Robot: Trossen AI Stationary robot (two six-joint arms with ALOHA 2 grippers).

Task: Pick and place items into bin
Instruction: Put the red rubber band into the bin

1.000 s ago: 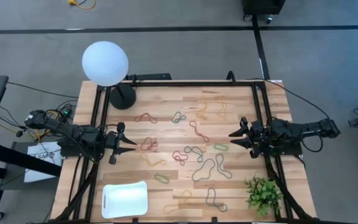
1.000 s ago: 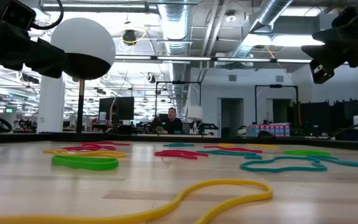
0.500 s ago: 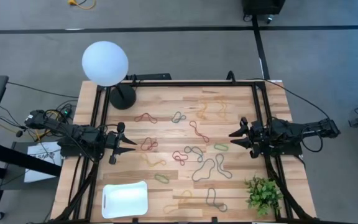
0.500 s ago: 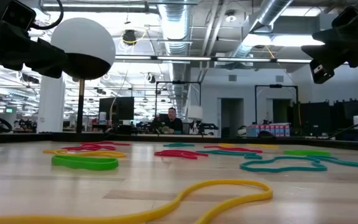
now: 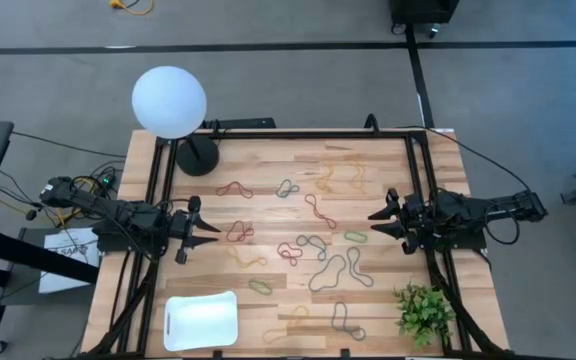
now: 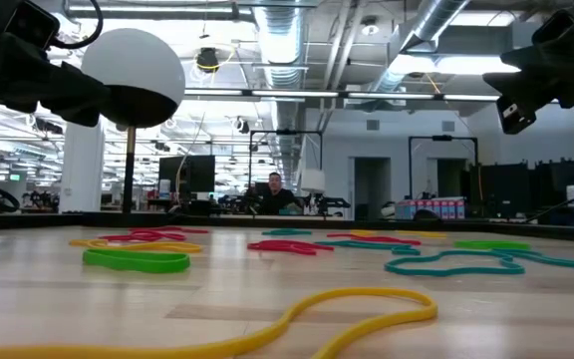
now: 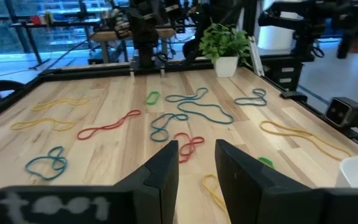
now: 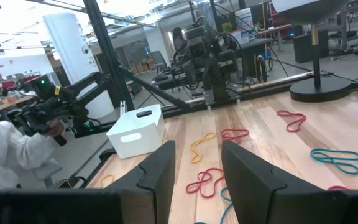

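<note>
Beyond my left jaws, across the wooden table [image 5: 388, 170], a potted plant [image 7: 227, 45] stands near the far edge. Past my right jaws the white globe lamp [image 5: 170, 101] rises on its dark base [image 8: 321, 92]. Around me lies grey floor [image 5: 288, 90]; overhead run exposed ducts [image 6: 436, 20] and bright ceiling lights. A person [image 6: 275, 193] sits far behind the table.

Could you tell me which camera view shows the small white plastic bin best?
The high view: the small white rectangular plastic bin shows whole and empty. The right wrist view shows its side, the left wrist view only a corner, the low view nothing.
</note>
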